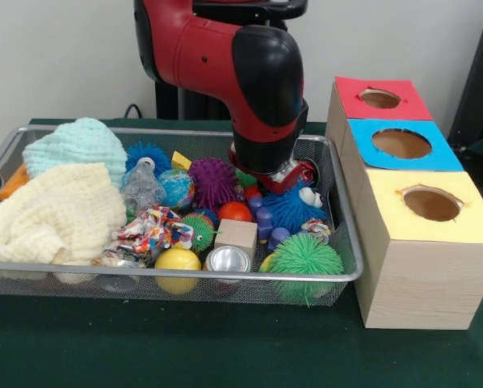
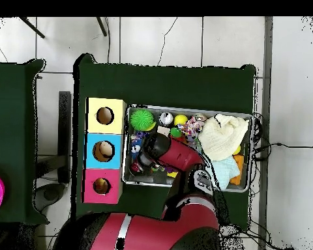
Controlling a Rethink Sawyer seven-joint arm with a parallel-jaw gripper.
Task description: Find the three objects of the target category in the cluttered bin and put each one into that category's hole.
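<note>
Green worktop (image 1: 225, 356) nearest, then wire bin (image 1: 348, 242) of clutter, three-hole box (image 1: 419, 242) beside it. Arm wrist (image 1: 266, 105) down over bin's box-side end, hiding fingers; grip state cannot tell. Target category unclear; blue spiky ball (image 1: 294, 208) directly beneath.

A pale wall (image 1: 56, 56) is being shown across the frame's top. The green-clothed counter (image 1: 144, 347) is being surrounded by white floor tiles (image 2: 152, 39).
</note>
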